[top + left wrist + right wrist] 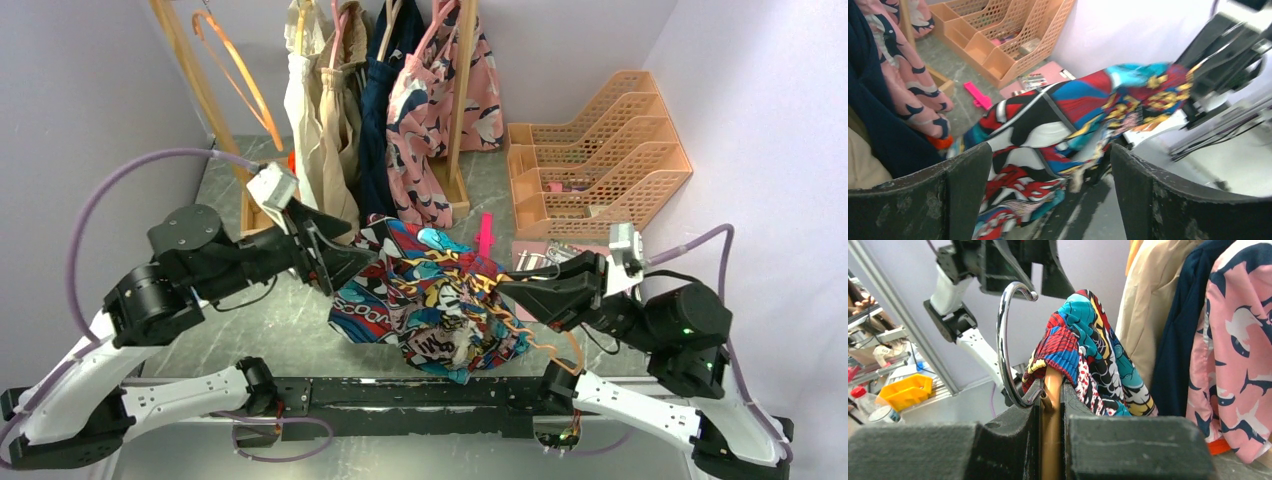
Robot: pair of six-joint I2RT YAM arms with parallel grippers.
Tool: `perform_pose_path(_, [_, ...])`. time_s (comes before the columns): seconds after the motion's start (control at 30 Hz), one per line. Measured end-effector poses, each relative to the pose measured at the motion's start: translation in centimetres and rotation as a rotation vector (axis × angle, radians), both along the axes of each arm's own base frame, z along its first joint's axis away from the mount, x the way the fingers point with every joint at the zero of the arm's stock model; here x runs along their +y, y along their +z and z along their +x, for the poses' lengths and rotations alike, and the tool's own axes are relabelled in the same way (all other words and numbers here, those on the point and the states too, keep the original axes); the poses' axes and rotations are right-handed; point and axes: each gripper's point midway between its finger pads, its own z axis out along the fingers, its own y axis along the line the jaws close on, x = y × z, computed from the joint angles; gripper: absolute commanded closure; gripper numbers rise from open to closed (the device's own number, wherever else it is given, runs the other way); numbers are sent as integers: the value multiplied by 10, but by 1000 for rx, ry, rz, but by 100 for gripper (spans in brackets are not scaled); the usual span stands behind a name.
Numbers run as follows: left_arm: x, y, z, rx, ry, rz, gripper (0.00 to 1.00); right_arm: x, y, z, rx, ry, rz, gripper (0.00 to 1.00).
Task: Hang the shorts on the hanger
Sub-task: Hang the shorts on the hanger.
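The comic-print shorts (430, 300) hang bunched above the middle of the table, draped over the orange-tan hanger (540, 343). My right gripper (510, 290) is shut on the hanger's bar at the right side of the shorts. In the right wrist view the bar (1052, 410) runs up between my shut fingers, the silver hook (1003, 340) curls to the left and the shorts (1088, 340) hang over its top. My left gripper (350, 255) is at the shorts' upper left edge. In the left wrist view its fingers (965, 190) stand wide apart and empty, with the shorts (1048, 125) just beyond them.
A wooden rack (460, 100) at the back holds a beige garment (320, 110), a navy one and the pink shark-print one (430, 120). Orange file trays (600, 150) stand at the back right. A pink item (487, 235) lies on the table behind the shorts. A spare orange hanger (235, 75) hangs at the back left.
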Motion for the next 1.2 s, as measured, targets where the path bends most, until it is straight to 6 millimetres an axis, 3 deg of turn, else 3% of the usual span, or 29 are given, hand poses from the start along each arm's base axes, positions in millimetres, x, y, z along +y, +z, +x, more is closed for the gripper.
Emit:
perform_pose_path(0.13, [-10, -25, 6, -60, -29, 76, 32, -10, 9, -11, -13, 24, 2, 100])
perform_pose_path(0.37, [-25, -47, 14, -86, -63, 157, 31, -10, -1, -13, 8, 34, -42, 100])
perform_pose_path(0.53, [-24, -48, 17, -103, -51, 172, 45, -10, -4, -12, 12, 29, -51, 100])
perform_pose_path(0.7, [-19, -42, 12, -107, -56, 148, 29, -12, -4, -6, 19, -5, -48, 100])
perform_pose_path(0.87, [-25, -46, -1, -26, -112, 115, 28, -16, -3, 3, 27, -61, -42, 100])
perform_pose_path(1.2, [-39, -92, -4, 190, -121, 155, 28, -9, -7, 16, 29, -101, -38, 100])
